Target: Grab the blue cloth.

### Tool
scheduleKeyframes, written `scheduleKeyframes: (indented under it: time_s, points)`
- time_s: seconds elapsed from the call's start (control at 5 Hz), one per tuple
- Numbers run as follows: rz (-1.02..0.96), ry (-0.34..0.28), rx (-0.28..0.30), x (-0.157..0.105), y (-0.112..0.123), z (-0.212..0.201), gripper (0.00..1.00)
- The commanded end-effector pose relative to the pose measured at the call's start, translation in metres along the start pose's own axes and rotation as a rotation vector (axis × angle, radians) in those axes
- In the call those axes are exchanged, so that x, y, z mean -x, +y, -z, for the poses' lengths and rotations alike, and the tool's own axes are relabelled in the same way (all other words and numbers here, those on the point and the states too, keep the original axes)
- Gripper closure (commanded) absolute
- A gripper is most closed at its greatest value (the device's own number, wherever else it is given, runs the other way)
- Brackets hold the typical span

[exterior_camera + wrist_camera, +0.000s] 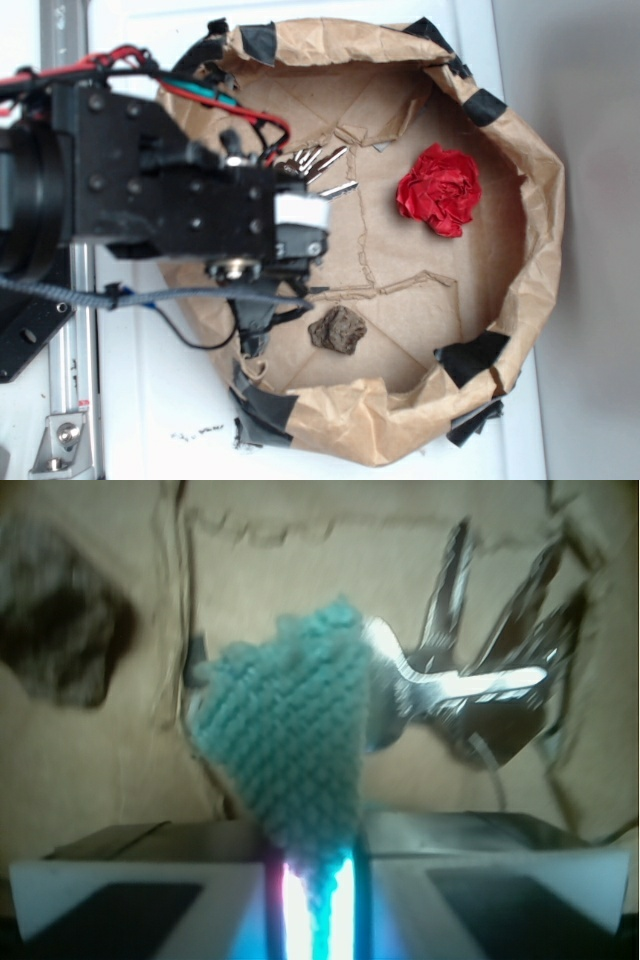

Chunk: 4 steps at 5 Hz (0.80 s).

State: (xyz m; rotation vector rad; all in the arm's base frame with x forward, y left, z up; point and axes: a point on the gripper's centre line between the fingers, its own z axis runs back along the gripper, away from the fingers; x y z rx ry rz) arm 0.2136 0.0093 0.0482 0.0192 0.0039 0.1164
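White desk (pixel 150 400) carries a crumpled brown paper basin (pixel 540 200) patched with black tape, and the arm reaches in over its left side. From the wrist view the blue cloth (pixel 290 740) is already caught — its narrow lower end runs down into the slit between the two pale fingers (pixel 120 895), which look pressed together on it, so the hand (pixel 315 905) is pinching the cloth by one corner while the wider ribbed part stands out ahead of the fingers. From the outside view the cloth is hidden under the black hand (pixel 300 225). To my eye the step is securing the hold: keep the pinch firm and lift straight up, slowly, since only a thin tail is gripped and could slip. Just behind the cloth lies the key bunch (pixel 470 680), possibly touching it — worth watching that it does not snag. A dark stone-like lump (pixel 337 330) sits apart, and the red ruffled wad (pixel 440 190) is well away.
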Motion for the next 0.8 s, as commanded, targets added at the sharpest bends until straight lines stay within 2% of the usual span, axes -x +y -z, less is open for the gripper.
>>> scheduleKeyframes:
  time_s: [0.0, 0.2, 0.4, 0.6]
  points:
    - [-0.042, -0.179, -0.027, -0.015, 0.006, -0.061, 1.0]
    - [-0.032, -0.244, -0.046, -0.02, 0.018, -0.111, 1.0]
    - [-0.044, -0.249, -0.021, -0.032, 0.032, -0.142, 1.0]
    - [-0.044, -0.232, -0.034, -0.042, 0.036, -0.138, 1.0]
